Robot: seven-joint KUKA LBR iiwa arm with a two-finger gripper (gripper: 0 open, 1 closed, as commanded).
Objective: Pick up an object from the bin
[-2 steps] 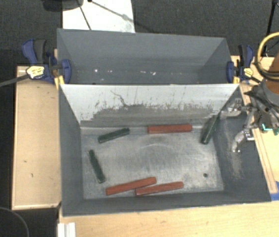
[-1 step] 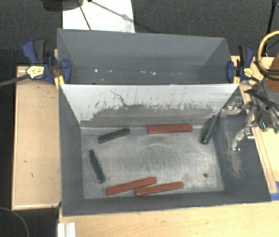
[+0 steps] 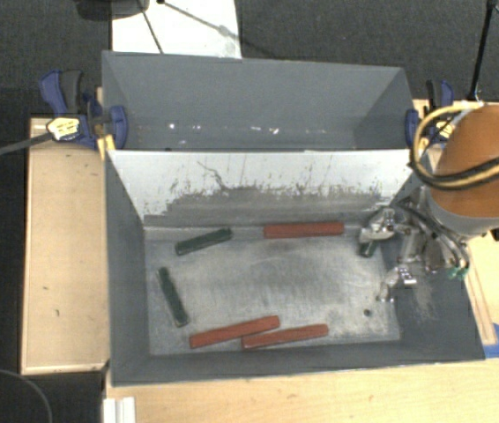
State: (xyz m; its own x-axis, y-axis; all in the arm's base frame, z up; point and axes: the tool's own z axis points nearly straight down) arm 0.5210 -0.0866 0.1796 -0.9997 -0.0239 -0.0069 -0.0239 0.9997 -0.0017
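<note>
My gripper [image 3: 384, 263] hangs at the right side of the bin, just above the floor. Its fingers are spread open with nothing between them. The nearest thing is a dark green piece right at the gripper's upper finger; a red flat stick [image 3: 303, 230] lies along the foot of the back wall, a little to the gripper's left. Two more red sticks [image 3: 234, 331] [image 3: 286, 335] lie end to end and overlapping near the front wall, left of and below the gripper.
A dark green stick [image 3: 203, 241] lies at the back left, and another green stick [image 3: 172, 295] lies along the left wall. The arm with its orange cover and cables leans in over the right rim.
</note>
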